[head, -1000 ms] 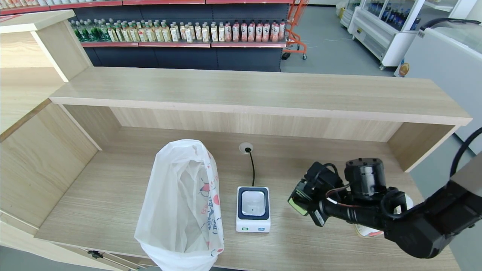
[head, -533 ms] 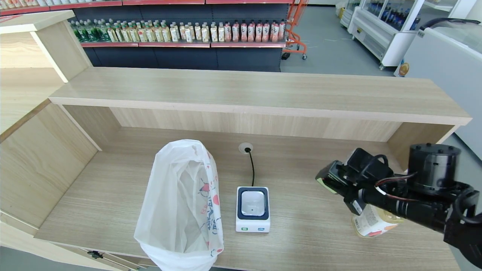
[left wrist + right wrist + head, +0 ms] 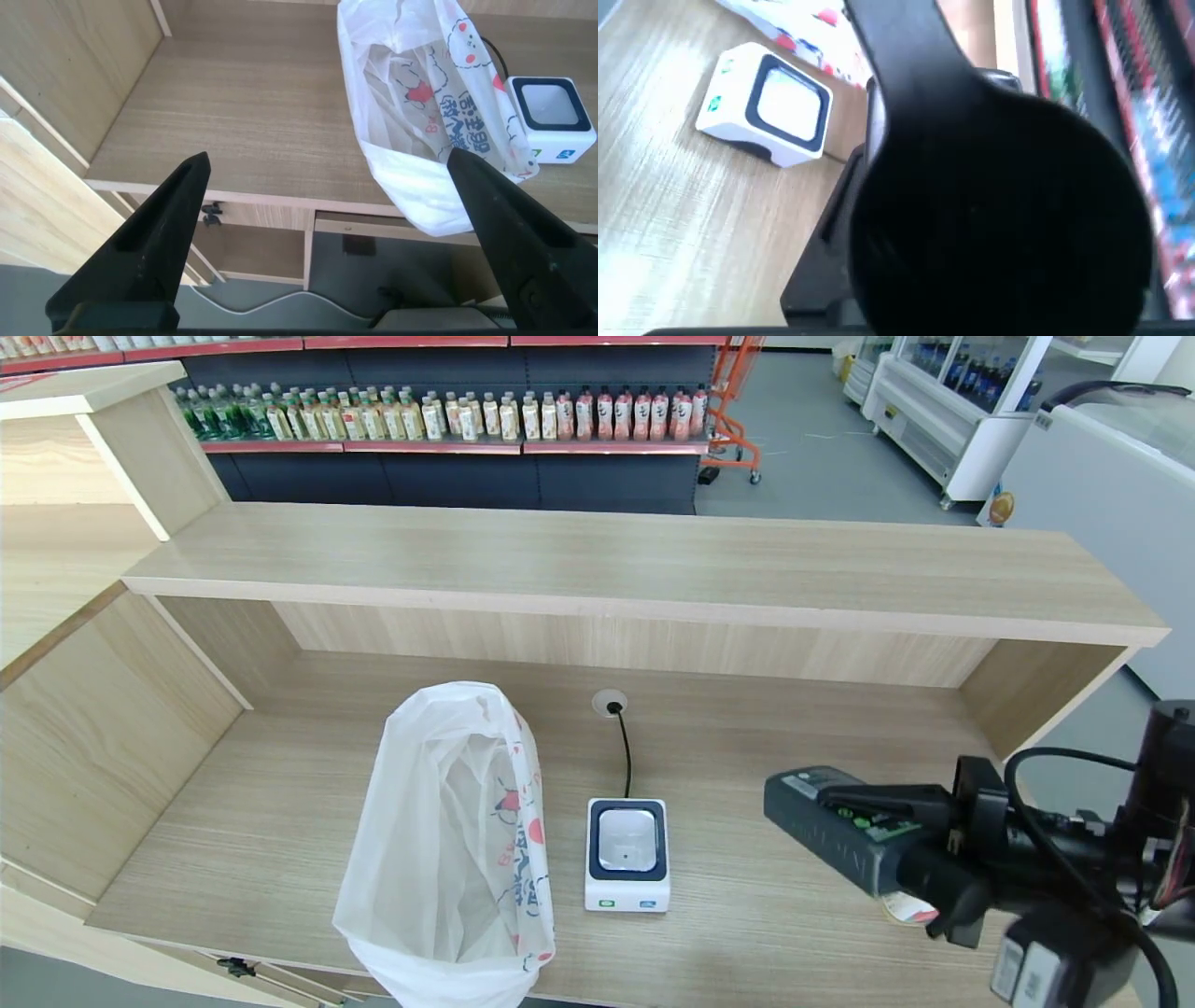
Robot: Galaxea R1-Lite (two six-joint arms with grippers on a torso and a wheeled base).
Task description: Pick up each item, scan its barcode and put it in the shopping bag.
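The item [image 3: 907,907] sits at the counter's [image 3: 280,821] right end, tucked beneath and behind the right gripper [image 3: 822,812], which faces the scanner [image 3: 627,854] and holds a dark box, while the left gripper [image 3: 327,161] hangs spread and empty beyond the bag [image 3: 448,859], well apart.

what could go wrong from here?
1. The item is mostly hidden under the right arm; a nudge might knock it over.
2. The limp bag sags over the counter's front edge; a dropped item could tip it.
3. A dark shape blocks the right wrist view, so aiming looks harder.
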